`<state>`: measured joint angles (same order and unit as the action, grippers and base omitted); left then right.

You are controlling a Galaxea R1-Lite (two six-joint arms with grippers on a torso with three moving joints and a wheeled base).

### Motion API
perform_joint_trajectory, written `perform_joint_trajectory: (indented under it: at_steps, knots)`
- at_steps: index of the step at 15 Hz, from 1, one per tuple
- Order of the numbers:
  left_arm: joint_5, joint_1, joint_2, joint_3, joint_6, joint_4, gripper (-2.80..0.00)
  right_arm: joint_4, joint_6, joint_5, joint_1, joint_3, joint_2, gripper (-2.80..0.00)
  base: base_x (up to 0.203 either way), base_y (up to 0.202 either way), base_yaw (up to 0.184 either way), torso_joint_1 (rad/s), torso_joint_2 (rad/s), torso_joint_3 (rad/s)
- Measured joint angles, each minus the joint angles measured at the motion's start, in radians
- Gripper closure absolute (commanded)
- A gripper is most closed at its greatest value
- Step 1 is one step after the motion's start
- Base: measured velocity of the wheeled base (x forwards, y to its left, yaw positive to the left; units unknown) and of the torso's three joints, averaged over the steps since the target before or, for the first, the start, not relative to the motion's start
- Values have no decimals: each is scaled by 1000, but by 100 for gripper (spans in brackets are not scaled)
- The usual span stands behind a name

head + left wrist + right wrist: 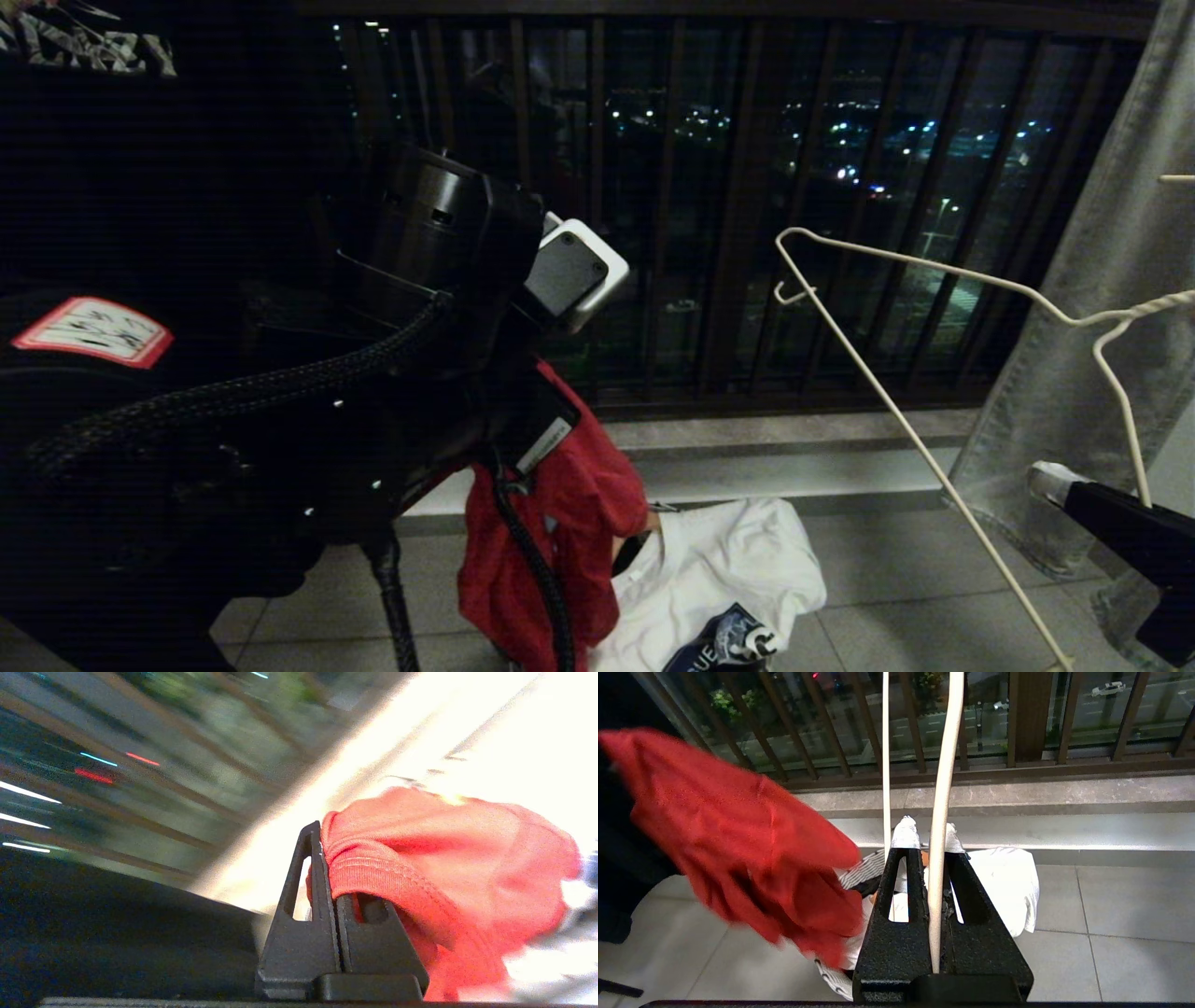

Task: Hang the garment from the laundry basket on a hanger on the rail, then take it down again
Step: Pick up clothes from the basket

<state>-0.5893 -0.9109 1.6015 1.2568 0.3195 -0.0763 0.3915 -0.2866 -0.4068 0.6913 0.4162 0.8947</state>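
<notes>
Left arm (pixel 280 411) fills the head view's left side and hides its own gripper; only the left wrist view shows the left gripper (pixel 334 858) clamped on a hem of the red shirt (pixel 448 858), background smeared. The shirt (pixel 569 523) hangs above a white shirt (pixel 728 560) on the floor; the basket is barely visible beneath. Right gripper (pixel 931 844), cut off at the head view's edge, is clamped on the hanger (pixel 941 812) wire, hook end out of frame.

Left arm fills 9 o'clock, left end effector (pixel 334 877) clamped closed. Right end effector (pixel 931 849) at 4 o'clock, closed too.
</notes>
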Motion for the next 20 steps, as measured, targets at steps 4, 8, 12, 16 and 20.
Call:
perform_joint_trajectory:
  at_steps: [4,8,12,16,20]
  knots:
    - [211,-13,-54,13,-260,-81,0,0,-3,2,0,-8,10,0,0,0,0,0,0,0]
    - [98,32,-69,9,-321,-81,0,3,-5,2,1,-18,32,0,0,0,0,0,0,0]
    - [26,48,-77,-4,-438,-86,0,3,-5,2,0,-20,39,0,0,0,0,0,0,0]
    - [3,48,5,10,-527,-94,0,32,-4,2,0,-28,51,0,0,0,0,0,0,0]
    - [-61,65,173,134,-655,-218,0,49,0,2,0,-34,53,0,0,0,0,0,0,0]
